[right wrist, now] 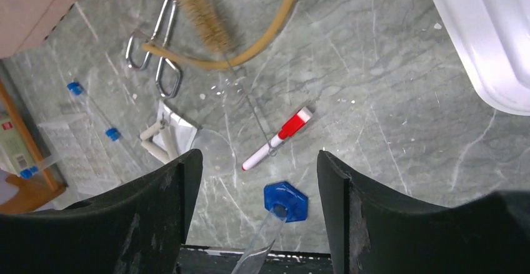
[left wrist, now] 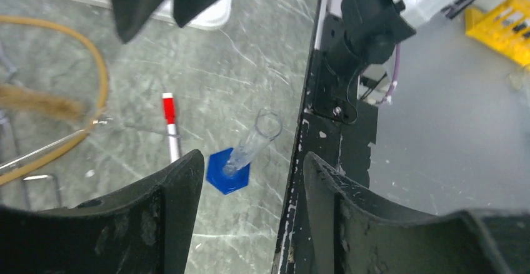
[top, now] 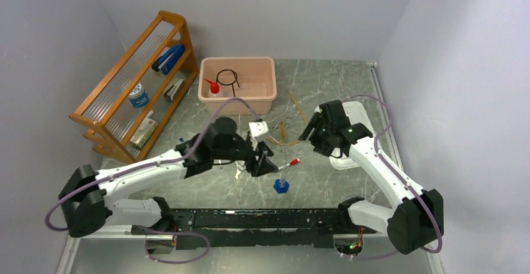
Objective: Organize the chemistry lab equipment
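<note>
The blue-based thin cylinder (top: 282,185) stands upright on the table near the front rail. It also shows in the left wrist view (left wrist: 229,171) and the right wrist view (right wrist: 285,200). My left gripper (top: 264,163) is open and empty, just left of and above the cylinder (left wrist: 253,158). My right gripper (top: 310,130) is open and empty, farther back (right wrist: 259,155). Amber tubing (right wrist: 262,42), white triangles (right wrist: 165,133), blue-capped tubes (right wrist: 94,108) and a clear tube rack (right wrist: 69,142) lie on the table. The black wire ring (top: 227,77) and red-capped squeeze bottle (top: 214,88) sit in the pink tub (top: 270,86).
A red-capped white marker (right wrist: 278,137), a bristle brush (right wrist: 197,11) and metal tongs (right wrist: 159,61) lie mid-table. A white tray (top: 359,112) sits under the right arm. The wooden slatted rack (top: 134,80) stands at the back left. The black front rail (top: 262,219) runs below the cylinder.
</note>
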Robot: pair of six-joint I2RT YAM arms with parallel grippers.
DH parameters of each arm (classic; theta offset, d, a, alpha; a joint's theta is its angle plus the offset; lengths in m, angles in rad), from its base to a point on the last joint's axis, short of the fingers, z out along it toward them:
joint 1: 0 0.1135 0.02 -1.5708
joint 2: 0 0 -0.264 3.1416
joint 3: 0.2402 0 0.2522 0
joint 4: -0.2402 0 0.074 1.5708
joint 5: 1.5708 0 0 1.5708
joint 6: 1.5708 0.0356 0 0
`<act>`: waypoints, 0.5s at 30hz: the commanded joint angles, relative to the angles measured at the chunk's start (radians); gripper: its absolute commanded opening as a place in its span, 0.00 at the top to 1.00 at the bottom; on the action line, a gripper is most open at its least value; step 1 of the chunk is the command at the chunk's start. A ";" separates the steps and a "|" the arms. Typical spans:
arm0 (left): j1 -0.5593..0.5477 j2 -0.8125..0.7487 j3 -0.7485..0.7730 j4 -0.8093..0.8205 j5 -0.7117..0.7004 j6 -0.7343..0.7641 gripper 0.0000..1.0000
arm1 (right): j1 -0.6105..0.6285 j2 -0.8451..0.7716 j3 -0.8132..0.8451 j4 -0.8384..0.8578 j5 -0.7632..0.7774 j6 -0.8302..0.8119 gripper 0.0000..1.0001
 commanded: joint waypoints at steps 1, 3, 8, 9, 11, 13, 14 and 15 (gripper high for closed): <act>-0.096 0.108 0.030 0.118 -0.050 0.104 0.39 | -0.066 0.039 -0.039 0.098 -0.119 -0.002 0.29; -0.161 0.154 0.022 0.158 -0.081 0.129 0.40 | -0.086 0.043 -0.060 0.121 -0.140 -0.007 0.30; -0.220 0.242 0.019 0.212 -0.148 0.230 0.42 | -0.102 0.026 -0.109 0.161 -0.159 -0.010 0.30; -0.227 0.254 0.013 0.249 -0.148 0.249 0.43 | -0.104 0.021 -0.117 0.167 -0.160 -0.010 0.30; -0.238 0.273 -0.006 0.326 -0.147 0.288 0.46 | -0.108 0.016 -0.127 0.173 -0.162 -0.011 0.30; -0.246 0.298 -0.009 0.367 -0.159 0.310 0.48 | -0.111 0.016 -0.131 0.175 -0.160 -0.016 0.30; -0.248 0.310 -0.002 0.364 -0.175 0.318 0.50 | -0.113 0.016 -0.130 0.173 -0.158 -0.018 0.30; -0.248 0.318 0.005 0.355 -0.186 0.326 0.51 | -0.115 0.014 -0.128 0.172 -0.156 -0.021 0.30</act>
